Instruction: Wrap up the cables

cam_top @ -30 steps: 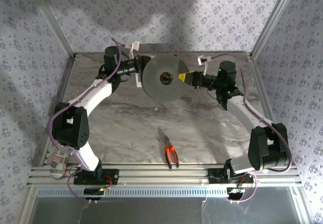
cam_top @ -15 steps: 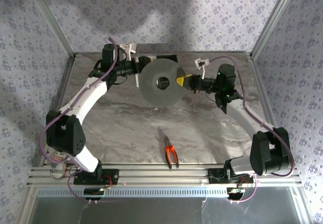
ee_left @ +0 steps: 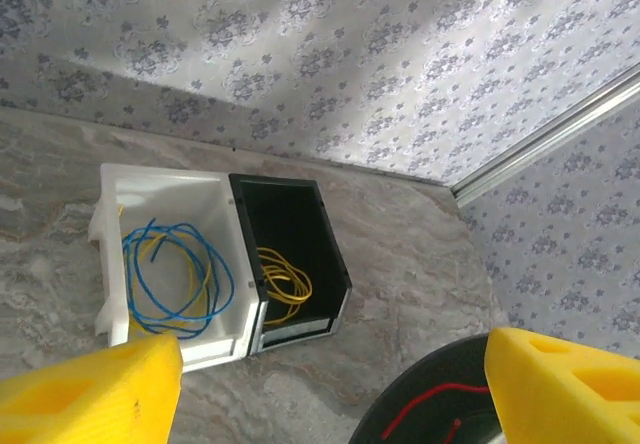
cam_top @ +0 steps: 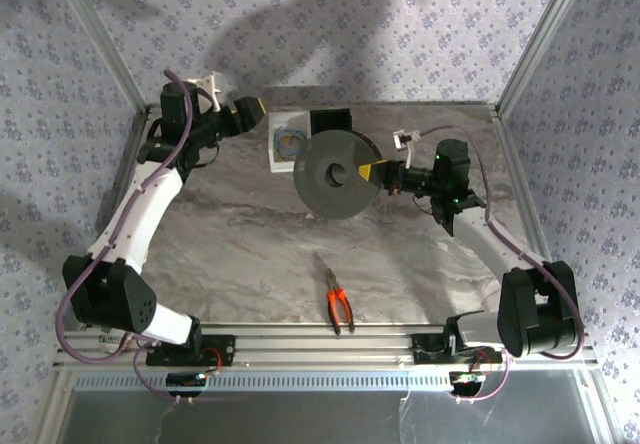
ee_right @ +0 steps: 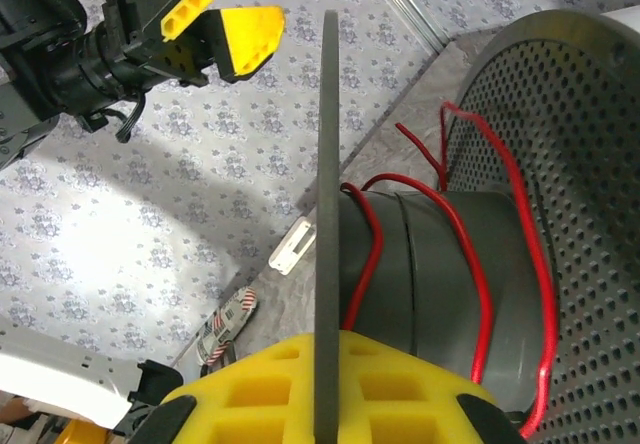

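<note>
The left arm has swung away from the grey spool toward 10 o'clock on the counter. The left fingers, shut a second ago, now stand spread wide and empty. The spool has drifted slightly toward 3 o'clock and hangs roughly flat on the right fingers alone, which are clamped on its flange rim. The red cable lies in slack loops around the hub between the flanges. This looks like a re-grip partway through the winding.

There is broad open counter from 6 to 9 o'clock of the spool. The left arm sits close to the far-left frame post. The black bin, holding yellow cable, and the white bin crowd the spool at 11 to 12 o'clock. The pliers lie well apart at 6 o'clock.
</note>
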